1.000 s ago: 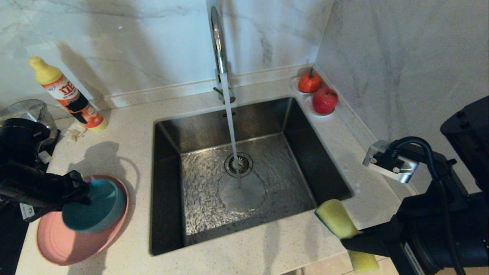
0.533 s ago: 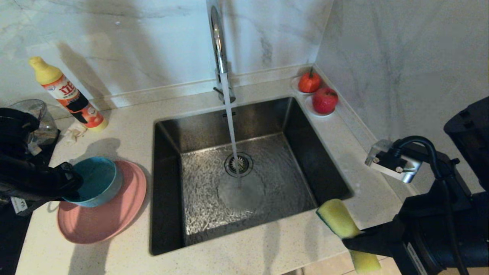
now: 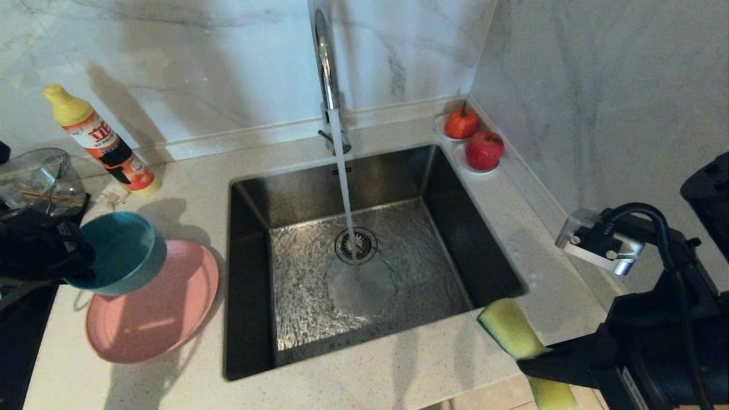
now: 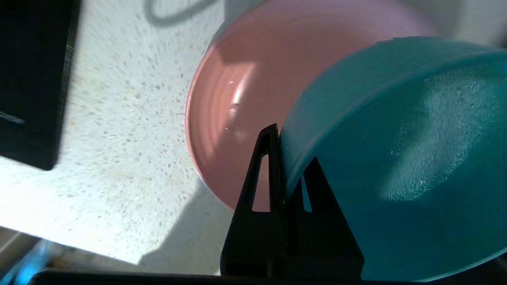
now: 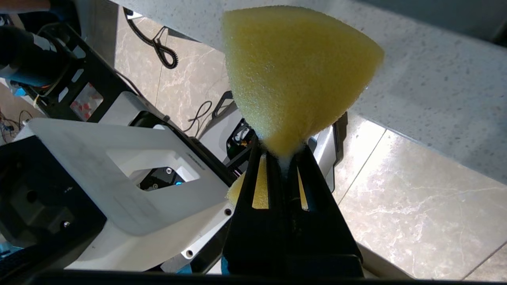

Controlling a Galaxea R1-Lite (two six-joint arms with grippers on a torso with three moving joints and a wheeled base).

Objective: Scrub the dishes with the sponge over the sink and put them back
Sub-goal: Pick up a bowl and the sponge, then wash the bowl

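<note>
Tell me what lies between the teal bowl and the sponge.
In the head view, the sink lies between the teal bowl and the sponge, with tap water streaming onto its drain strainer.

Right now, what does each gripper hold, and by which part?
The left gripper pinches the teal bowl by its rim. The right gripper squeezes the yellow sponge at its waist.

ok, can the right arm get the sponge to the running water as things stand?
Probably yes: the right gripper pinches the sponge at the sink's front right corner, with nothing between it and the stream.
</note>
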